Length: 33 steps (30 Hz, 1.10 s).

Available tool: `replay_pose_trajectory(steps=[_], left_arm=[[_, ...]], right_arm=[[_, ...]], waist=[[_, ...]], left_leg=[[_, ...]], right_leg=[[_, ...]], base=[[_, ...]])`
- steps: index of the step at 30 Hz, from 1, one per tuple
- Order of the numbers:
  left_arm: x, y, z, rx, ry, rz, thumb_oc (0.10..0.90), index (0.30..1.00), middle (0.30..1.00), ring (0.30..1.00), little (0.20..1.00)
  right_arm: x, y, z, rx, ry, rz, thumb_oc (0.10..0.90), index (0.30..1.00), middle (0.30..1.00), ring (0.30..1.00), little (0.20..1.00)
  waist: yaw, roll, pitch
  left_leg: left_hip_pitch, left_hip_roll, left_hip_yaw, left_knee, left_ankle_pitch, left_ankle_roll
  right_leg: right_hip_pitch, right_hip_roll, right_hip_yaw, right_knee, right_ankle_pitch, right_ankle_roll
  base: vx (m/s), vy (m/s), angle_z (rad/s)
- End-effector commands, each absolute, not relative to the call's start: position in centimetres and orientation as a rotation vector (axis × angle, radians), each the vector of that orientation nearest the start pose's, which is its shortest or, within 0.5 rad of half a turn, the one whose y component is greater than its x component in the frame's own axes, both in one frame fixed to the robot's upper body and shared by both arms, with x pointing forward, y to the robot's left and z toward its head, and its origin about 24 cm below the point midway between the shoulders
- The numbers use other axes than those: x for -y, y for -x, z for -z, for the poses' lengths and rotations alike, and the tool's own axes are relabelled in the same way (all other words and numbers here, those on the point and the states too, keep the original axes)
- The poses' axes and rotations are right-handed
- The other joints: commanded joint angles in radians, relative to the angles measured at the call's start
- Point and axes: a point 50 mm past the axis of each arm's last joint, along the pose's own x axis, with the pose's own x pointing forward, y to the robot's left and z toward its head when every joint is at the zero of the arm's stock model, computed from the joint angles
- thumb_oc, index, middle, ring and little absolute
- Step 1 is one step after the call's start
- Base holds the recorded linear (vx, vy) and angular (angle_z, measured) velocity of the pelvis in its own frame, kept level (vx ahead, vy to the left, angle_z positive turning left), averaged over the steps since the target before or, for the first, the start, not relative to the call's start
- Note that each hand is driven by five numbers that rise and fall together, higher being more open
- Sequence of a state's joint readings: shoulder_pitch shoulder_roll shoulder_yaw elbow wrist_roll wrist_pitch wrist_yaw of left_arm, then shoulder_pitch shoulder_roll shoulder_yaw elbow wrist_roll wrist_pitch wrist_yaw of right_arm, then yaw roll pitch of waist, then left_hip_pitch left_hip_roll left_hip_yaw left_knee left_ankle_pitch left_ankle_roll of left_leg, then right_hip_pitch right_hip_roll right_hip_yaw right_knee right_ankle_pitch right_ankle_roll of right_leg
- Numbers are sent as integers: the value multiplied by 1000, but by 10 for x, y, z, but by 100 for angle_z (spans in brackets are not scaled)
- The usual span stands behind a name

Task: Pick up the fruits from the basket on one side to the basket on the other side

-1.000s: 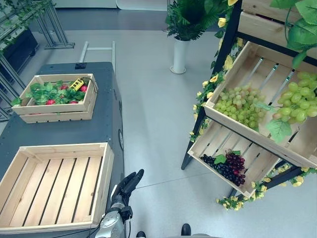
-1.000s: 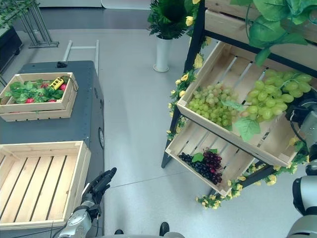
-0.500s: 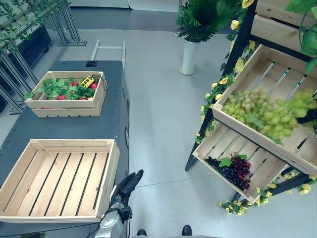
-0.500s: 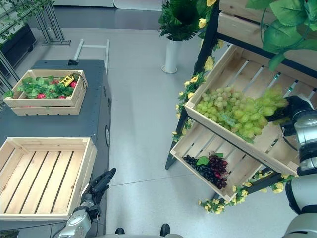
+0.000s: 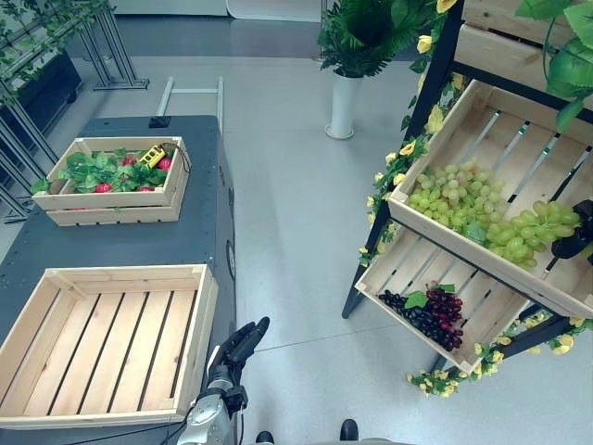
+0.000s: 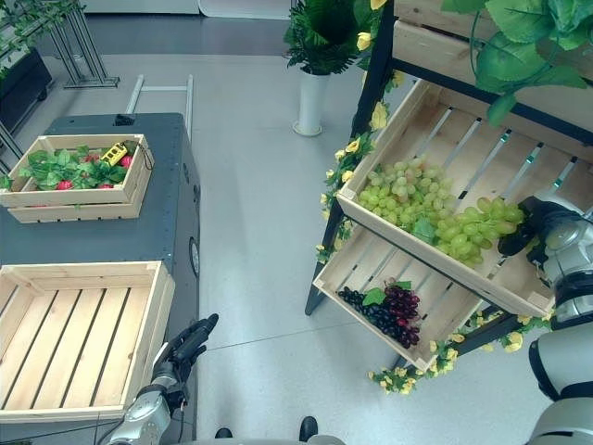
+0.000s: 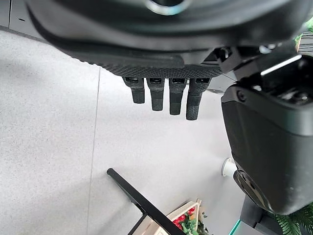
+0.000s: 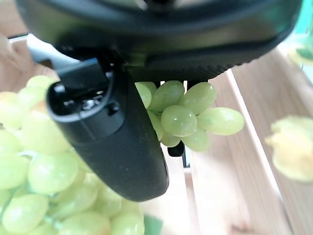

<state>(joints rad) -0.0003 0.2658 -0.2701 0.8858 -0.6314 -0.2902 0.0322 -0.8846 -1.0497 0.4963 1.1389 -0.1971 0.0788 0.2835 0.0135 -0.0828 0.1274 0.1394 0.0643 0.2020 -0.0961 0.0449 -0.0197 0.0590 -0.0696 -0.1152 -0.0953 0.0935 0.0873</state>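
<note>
Nearest, low beside the dark worktop (image 5: 199,236), the left robot hand (image 5: 243,339) hangs with its fingers straight and relaxed, holding nothing; it looks parked out of the way while the other arm works. On the worktop's near end sits an empty slatted wooden crate (image 5: 102,343), probably the place the fruit was taken from, with a second crate (image 5: 111,181) of leaves and red fruit behind it. Across the floor stands a tilted display shelf (image 6: 371,213), its trays angled forward so the fruit faces the robot: dark grapes (image 5: 428,313) lie in the lower tray (image 5: 482,306), and green grapes (image 5: 454,199) are heaped in the tray above. At that upper tray (image 6: 435,139) the right robot hand (image 6: 523,232) has its fingers curled round one green bunch (image 6: 477,227), the grapes bulging past its thumb in the right wrist view, so the bunch is gripped but about to be let go in the tray.
</note>
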Motion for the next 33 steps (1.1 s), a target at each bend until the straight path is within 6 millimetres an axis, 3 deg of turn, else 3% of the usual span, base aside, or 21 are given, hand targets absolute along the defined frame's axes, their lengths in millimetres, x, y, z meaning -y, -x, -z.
replay_pose_trajectory(steps=[1,10,20,28,33], left_arm=[[-208,-220,82,-435,121,-103,800,900,900,900,900],[-209,-218,83,-440,115,-97,800,900,900,900,900],[-209,-217,83,-438,125,-112,800,900,900,900,900],[-207,-210,87,-449,143,-138,800,900,900,900,900],[-204,-210,86,-441,156,-147,800,900,900,900,900]], right_arm=[[429,-310,-232,-579,1273,339,800,900,900,900,900],[416,-317,-245,-415,1278,302,800,900,900,900,900],[389,-326,-257,-133,1268,338,800,900,900,900,900],[352,-323,-258,166,1381,381,800,900,900,900,900],[324,-316,-243,292,1427,337,800,900,900,900,900]], waist=[[3,-40,-54],[-4,-45,-61],[-25,-38,-59],[-58,-23,-67],[-84,-10,-65]], left_leg=[[37,-38,-9,9,-154,26],[36,-37,-3,9,-157,27],[38,-37,4,9,-159,27],[35,-37,15,9,-164,25],[37,-37,27,9,-169,29]], right_leg=[[63,5,-2,8,-90,12],[60,8,4,8,-92,10],[58,10,12,8,-93,11],[47,9,26,8,-94,16],[42,9,42,8,-97,19]], base=[[0,0,0],[0,0,0],[-1,0,-4],[0,0,0],[-3,-1,-1]])
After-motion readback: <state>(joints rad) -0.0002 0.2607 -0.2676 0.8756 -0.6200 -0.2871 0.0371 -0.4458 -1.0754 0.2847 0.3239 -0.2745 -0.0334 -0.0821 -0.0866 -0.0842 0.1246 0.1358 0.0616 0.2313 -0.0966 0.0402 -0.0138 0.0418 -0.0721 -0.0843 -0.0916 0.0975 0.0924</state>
